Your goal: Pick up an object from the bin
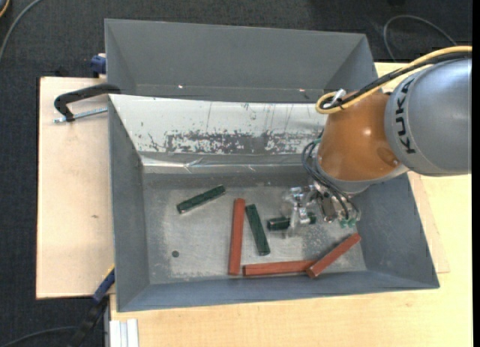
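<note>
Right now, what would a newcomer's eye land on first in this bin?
The arm's orange wrist cover looms over the right side of the bin, its hand low by a small dark green piece. Three red-brown bars lie along the front, two dark green bars beside them.

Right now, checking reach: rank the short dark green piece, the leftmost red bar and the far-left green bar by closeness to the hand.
1. Short dark green piece, just left of the hand.
2. Leftmost red bar, mid-floor.
3. Far-left green bar, toward the left wall.
</note>
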### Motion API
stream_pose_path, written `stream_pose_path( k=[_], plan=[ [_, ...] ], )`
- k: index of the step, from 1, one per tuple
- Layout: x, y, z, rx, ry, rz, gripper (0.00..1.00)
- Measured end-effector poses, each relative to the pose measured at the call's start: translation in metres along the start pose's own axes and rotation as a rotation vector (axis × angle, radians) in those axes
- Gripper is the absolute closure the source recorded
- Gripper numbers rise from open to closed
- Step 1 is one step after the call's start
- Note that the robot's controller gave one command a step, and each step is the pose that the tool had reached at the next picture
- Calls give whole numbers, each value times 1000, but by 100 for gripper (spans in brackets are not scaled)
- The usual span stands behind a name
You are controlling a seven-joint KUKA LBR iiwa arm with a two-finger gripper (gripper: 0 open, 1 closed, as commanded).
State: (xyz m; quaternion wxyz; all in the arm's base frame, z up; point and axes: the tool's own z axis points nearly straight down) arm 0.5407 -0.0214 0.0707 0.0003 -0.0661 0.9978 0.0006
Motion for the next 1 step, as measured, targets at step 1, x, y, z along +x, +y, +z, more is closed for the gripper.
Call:
stream_pose_path(
  k=[1],
  plan=[
    [-21,-3,-144,5,-12,-458,100]
  ],
)
